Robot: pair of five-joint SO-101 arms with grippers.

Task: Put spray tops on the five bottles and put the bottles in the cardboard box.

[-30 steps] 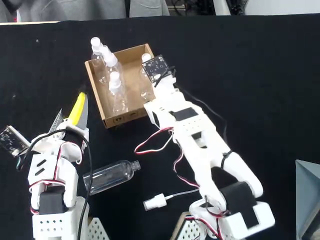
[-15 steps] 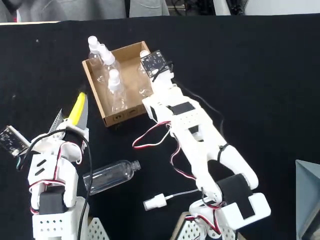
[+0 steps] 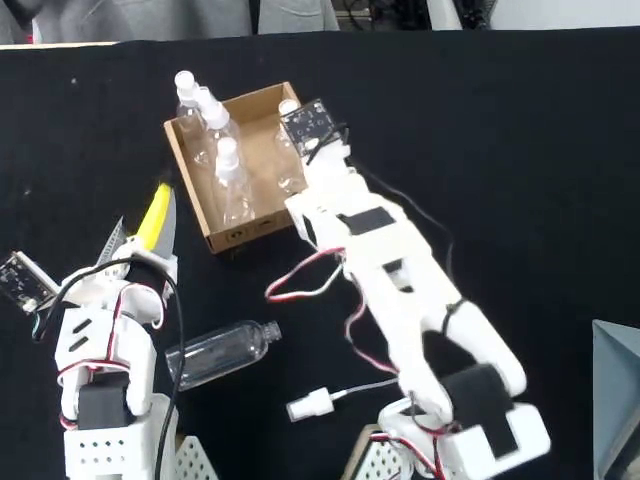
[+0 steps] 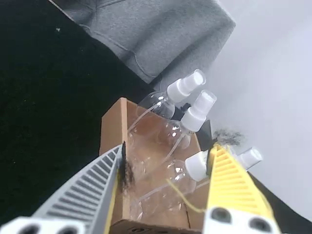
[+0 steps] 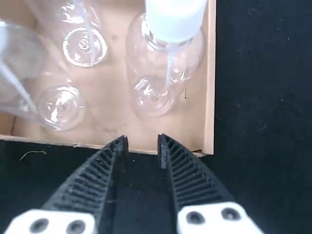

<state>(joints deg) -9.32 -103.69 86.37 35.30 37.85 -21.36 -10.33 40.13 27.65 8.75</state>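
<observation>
Hovering at the right side of the cardboard box (image 5: 210,73), the right gripper (image 5: 141,142) has its fingers slightly apart, nothing btwn them. One capped bottle (image 5: 163,68) stands inside, just past the tips, w/ three more capped bottles (image 3: 228,170) further left in the box. Left gripper (image 4: 165,156) sits near-left of the box, fingers wide apart, empty. Nearer the arm bases the uncapped bottle (image 3: 220,352) lies on its side; the loose spray top (image 3: 312,404) is near it, not touching.
</observation>
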